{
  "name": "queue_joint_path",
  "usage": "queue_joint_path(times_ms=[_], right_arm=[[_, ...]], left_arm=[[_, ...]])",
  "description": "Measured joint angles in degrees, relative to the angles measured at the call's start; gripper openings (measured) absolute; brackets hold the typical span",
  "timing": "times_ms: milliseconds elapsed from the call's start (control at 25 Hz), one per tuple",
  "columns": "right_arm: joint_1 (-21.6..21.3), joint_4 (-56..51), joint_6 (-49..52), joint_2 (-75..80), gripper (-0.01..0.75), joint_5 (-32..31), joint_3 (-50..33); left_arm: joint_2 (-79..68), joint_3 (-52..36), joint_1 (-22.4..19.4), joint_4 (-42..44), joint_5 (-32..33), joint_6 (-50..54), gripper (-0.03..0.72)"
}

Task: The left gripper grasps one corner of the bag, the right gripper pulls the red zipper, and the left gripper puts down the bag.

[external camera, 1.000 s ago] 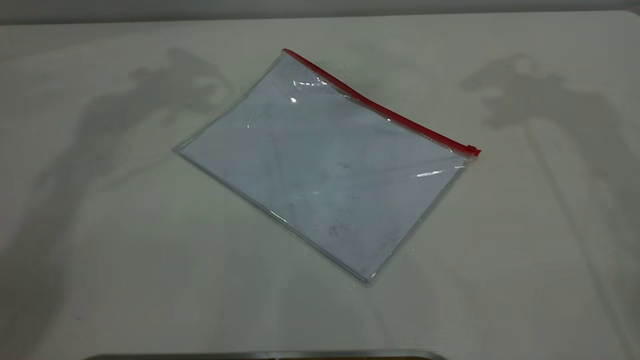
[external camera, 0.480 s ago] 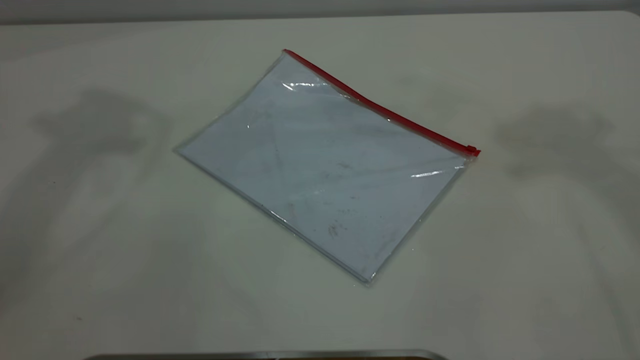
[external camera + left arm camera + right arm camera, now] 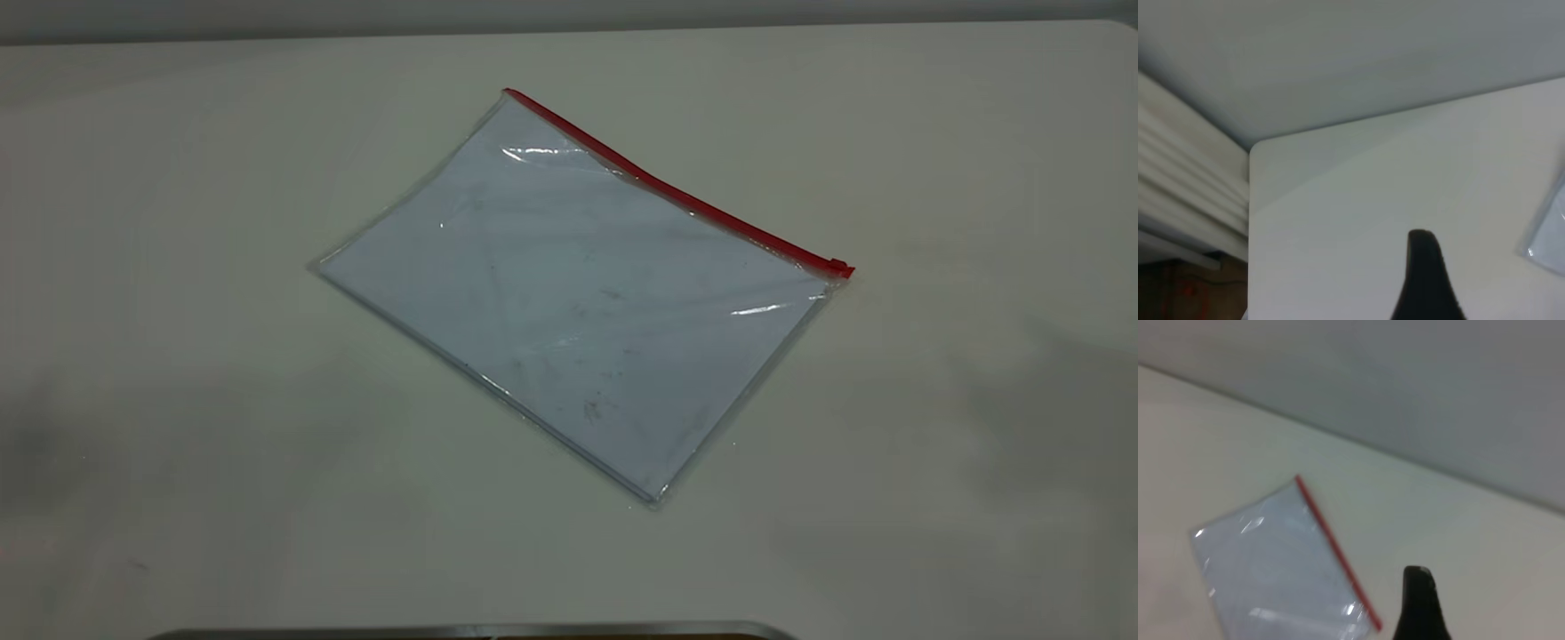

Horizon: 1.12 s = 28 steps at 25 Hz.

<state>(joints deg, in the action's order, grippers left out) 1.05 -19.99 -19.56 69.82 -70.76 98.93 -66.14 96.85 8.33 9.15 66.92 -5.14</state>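
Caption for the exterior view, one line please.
Clear bag lies flat on the white table, red zipper along its far edge, slider at the right end; neither gripper in view.

The bag (image 3: 578,302) was glossy clear plastic over white paper, its red zipper (image 3: 676,191) smooth plastic. The tabletop (image 3: 178,400) looked matt, pale and smooth.

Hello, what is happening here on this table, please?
Nothing is being handled any more. The bag lies flat on the table, its red zipper along the far edge. No arm shows in the exterior view. Each wrist view shows one dark fingertip above the table, away from the bag.
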Motion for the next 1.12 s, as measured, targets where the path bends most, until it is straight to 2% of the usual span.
queue_joint_path(times_ms=[320,520,840,1120], right_arm=[[0.0,-1.6,0.4,-22.3,0.578,0.0,-22.8],[0.0,-1.7,0.4,-35.7,0.578,0.0,-34.0],[0.0,-2.5,0.4,-52.5,0.578,0.0,-50.4],[0.0,-2.7,-2.8,-64.2,0.578,0.8,-63.6]], left_arm=[[26.8,-24.2,0.0,-0.2,0.0,0.1,0.588],[38.8,-37.2,0.0,-3.1,0.0,0.1,0.588],[51.4,-51.0,0.0,-12.0,0.0,0.1,0.588],[54.7,-61.7,0.0,-12.8,0.0,0.1,0.588]])
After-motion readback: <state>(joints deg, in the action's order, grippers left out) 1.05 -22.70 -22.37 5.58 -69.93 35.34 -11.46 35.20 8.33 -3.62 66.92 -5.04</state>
